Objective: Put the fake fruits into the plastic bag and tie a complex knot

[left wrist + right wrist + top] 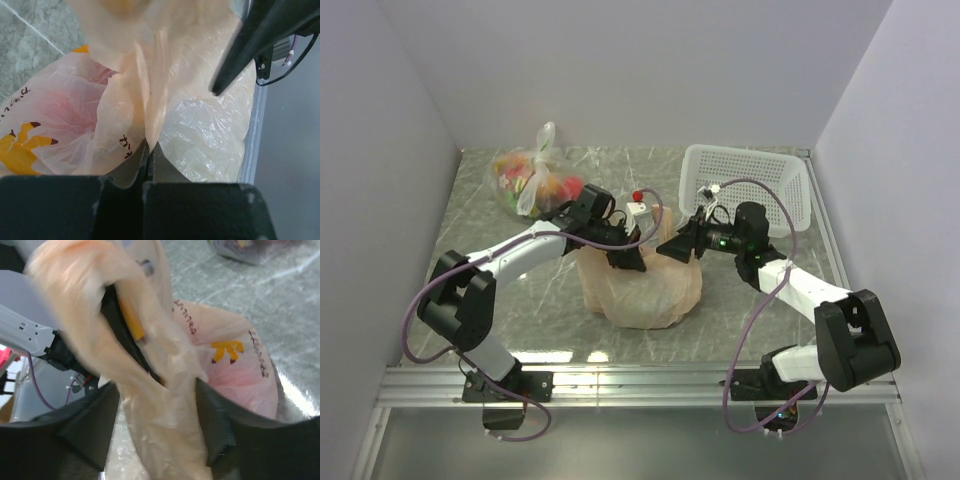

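1. Bolted to the near rail in the overhead view, both arm bases sit closest. The arms reach inward over the table (550, 322) and meet above the plastic bag (640, 295), a peach-orange heap at mid-table. The left gripper (628, 258) and the right gripper (677, 246) hang over the top of the heap, near each other. A white basket (750, 185) lies behind the right arm, and a clear bag (532, 180) of mixed fruits lies behind the left arm. One small red ball (638, 194) shows just beyond the left wrist; what it rests on cannot be told.
2. From the left wrist, the left gripper's black fingers (162, 172) are pressed together on a gathered fold of the plastic bag, which rises from between them. The printed side of the bag, with a yellow figure and dark lettering, spreads to the left. One black finger (245, 50) of the right gripper slants down from the upper right, its tip to the right of the fold.
3. From the right wrist, the right gripper's fingers (95, 425) stand fairly wide on either side of a twisted strand of the plastic bag. The strand fills the gap between them; whether they press it cannot be told. The printed body of the bag rests on the table beyond, at the right.
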### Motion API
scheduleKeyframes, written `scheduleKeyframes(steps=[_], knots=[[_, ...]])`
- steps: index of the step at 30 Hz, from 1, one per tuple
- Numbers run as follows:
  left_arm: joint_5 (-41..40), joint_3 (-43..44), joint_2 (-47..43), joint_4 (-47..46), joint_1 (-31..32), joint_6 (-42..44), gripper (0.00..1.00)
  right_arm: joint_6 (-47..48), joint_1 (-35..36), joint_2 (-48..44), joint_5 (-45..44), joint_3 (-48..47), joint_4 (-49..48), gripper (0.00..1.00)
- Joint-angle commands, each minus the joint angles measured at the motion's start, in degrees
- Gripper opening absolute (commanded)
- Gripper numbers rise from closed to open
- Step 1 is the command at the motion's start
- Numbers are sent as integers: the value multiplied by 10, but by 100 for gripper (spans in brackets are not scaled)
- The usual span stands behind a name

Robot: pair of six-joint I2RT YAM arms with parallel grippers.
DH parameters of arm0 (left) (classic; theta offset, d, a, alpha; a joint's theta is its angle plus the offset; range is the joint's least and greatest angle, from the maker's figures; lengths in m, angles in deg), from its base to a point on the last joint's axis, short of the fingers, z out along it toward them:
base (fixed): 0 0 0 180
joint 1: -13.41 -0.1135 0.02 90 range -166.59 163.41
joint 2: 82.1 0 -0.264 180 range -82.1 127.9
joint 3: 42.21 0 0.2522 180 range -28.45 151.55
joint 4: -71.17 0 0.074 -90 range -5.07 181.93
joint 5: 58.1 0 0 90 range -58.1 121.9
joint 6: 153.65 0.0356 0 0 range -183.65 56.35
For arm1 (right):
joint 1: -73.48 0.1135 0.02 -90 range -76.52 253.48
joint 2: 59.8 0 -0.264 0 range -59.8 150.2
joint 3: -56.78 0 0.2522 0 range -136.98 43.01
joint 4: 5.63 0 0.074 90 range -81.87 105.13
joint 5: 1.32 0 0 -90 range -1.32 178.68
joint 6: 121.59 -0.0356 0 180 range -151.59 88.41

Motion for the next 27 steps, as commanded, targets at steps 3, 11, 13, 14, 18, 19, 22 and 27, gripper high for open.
scheduleKeyframes(steps=[3,11,13,14,18,19,22,27], knots=[[13,-14,-43,-33,1,-8,0,33,-10,-4,-13,6,48,75],[14,-21,-51,-46,1,-17,0,-8,-27,8,13,27,5,71],[15,-20,-47,-47,2,-17,0,-28,-18,11,15,22,-8,65],[16,-20,-45,-48,2,-19,0,-44,-13,12,17,19,-17,63],[8,-17,-35,-36,6,-9,0,-81,2,15,18,12,-40,48],[6,-18,-35,-35,9,-3,0,-81,2,17,14,7,-36,37],[-13,-28,-44,-30,19,10,0,-83,4,21,-3,-8,-11,0],[-56,-47,-85,-32,41,6,1,47,30,26,-115,-60,170,0]])
